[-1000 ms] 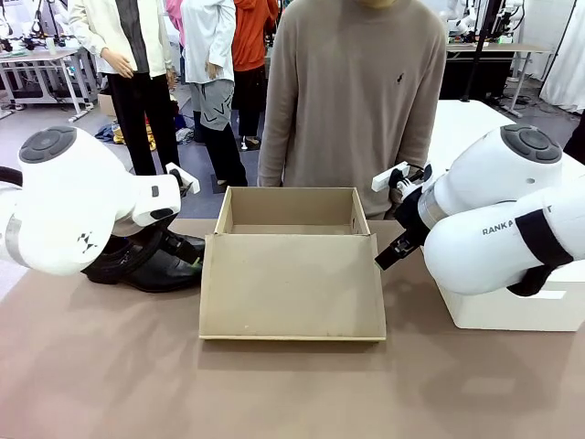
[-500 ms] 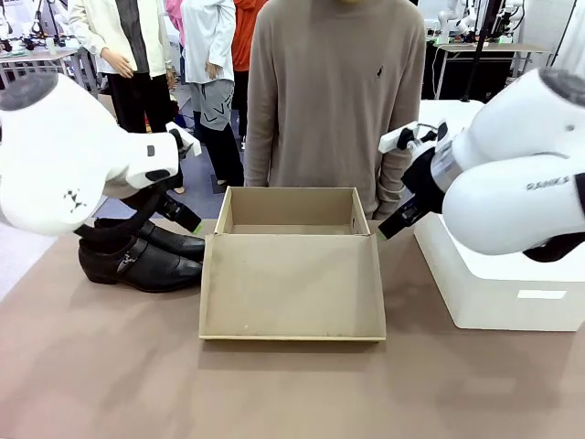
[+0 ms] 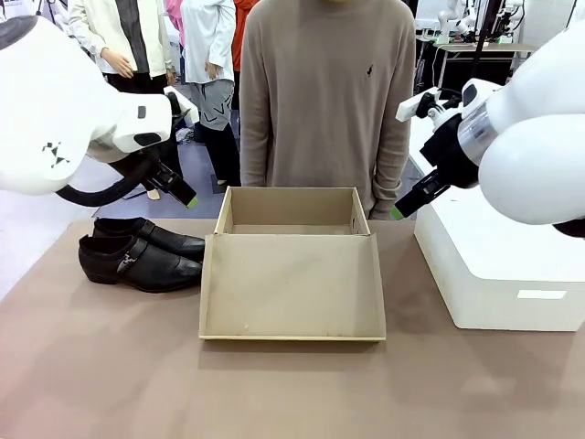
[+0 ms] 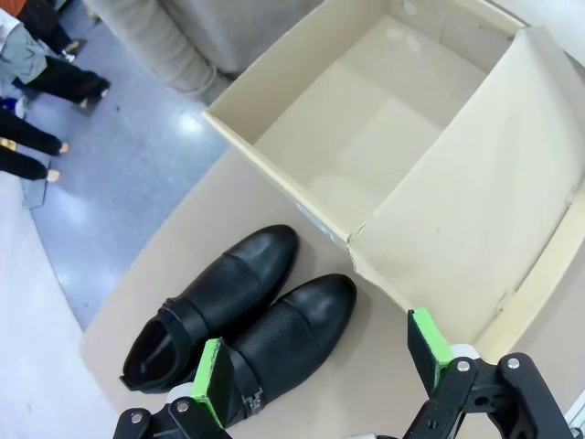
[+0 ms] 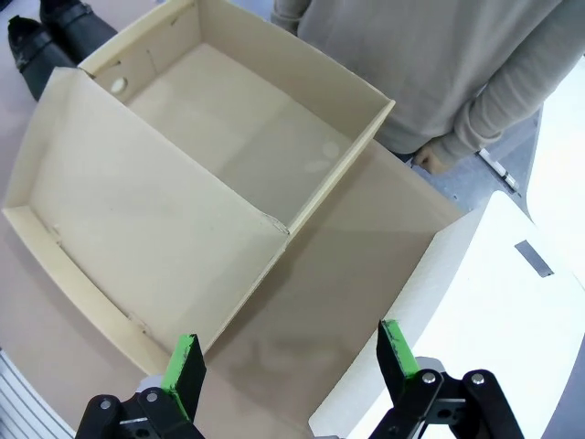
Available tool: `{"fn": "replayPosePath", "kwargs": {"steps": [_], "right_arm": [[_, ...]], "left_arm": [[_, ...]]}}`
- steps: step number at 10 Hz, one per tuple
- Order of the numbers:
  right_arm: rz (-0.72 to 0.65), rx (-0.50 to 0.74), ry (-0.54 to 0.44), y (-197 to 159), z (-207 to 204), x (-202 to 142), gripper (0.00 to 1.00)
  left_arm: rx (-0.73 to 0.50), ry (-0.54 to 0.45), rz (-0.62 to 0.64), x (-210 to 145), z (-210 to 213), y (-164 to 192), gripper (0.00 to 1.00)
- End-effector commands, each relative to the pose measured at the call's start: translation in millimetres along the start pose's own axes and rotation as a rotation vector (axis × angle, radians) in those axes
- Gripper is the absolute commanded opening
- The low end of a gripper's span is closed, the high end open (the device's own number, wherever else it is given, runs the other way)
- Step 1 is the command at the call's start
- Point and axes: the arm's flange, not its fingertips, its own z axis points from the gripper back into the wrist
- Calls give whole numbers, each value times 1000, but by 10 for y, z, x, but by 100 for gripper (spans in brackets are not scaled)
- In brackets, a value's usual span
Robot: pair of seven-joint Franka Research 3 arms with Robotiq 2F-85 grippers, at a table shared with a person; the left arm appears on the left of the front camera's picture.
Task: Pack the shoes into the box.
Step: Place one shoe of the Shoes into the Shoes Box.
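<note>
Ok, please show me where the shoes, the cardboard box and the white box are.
shoes [image 3: 137,263]: front view, upper of the nearer shoe.
cardboard box [image 3: 291,208]: front view, its far inner wall.
white box [image 3: 498,251]: front view, its top face.

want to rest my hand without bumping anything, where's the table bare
Widest free patch: the near strip of table in front of the open lid, across the full width. A narrower lane runs between the box and the white box. Crowded at the left, where the shoes lie close beside the box.
</note>
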Motion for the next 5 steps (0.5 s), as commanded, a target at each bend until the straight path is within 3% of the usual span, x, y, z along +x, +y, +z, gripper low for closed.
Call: {"fn": "replayPosePath", "kwargs": {"steps": [1, 5], "right_arm": [[74, 131, -83, -88, 150, -82, 100], [190, 233, -211, -215, 585, -236, 100]], "left_arm": [[-101, -55, -46, 29, 110, 149, 100], [-290, -208, -185, 163, 446, 422, 100]]}}
